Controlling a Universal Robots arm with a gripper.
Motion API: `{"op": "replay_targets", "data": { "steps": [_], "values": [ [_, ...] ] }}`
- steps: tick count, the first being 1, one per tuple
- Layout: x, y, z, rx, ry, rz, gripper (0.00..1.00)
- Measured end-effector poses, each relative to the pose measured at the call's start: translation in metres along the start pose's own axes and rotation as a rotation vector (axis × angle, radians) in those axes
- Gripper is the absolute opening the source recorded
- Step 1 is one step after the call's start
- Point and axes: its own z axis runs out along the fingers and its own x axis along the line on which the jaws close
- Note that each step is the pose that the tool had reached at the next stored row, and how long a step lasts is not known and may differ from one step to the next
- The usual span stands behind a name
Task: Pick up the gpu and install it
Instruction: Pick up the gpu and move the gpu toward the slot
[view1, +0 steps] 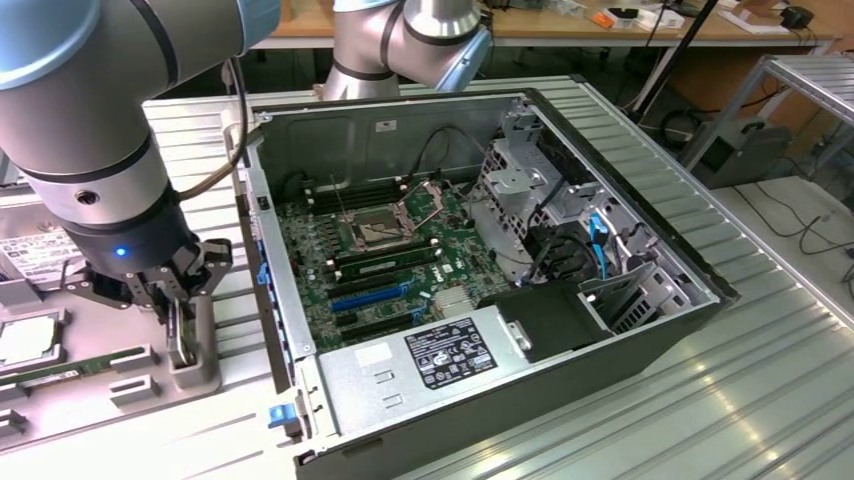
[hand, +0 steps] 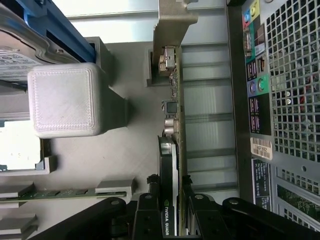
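Clamping my hand (view1: 178, 335) from above on the gpu (view1: 183, 352), I am pressing one finger against each flat face of the card, so the jaws are standing about a third open with the board filling the gap between them. The gpu is standing on edge in a slot of the grey printed holder (view1: 187, 380), which is lying on the ridged metal desk (view1: 747, 380) at the exterior view's left, just beside the outer wall of the open computer case (view1: 641, 180). Through the wrist view I am looking along the card (hand: 170, 155): my hand (hand: 171, 210) is gripping the dark labelled part, the green board edge is running away from my fingers (hand: 147, 207), and the silver bracket (hand: 175, 20) is sitting at the far end. I cannot tell whether the card's lower edge is clear of the slot. A slim memory stick (hand: 50, 195) is lying in another groove of the holder (hand: 100, 150), and the case's rear port panel (hand: 260, 75) is facing the card across a strip of desk (hand: 210, 100). Inside the case the motherboard (view1: 387, 260) is lying exposed, with the power supply (view1: 427, 365) at the near end.
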Motion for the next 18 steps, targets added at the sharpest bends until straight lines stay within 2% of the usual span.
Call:
{"op": "replay_targets", "data": {
  "steps": [13, 18],
  "values": [
    [0.0, 0.0007, -0.0162, 0.0, 0.0002, 0.0, 0.27],
    [0.0, 0.0007, -0.0164, -0.0003, 0.0001, 0.0, 0.27]
  ]
}}
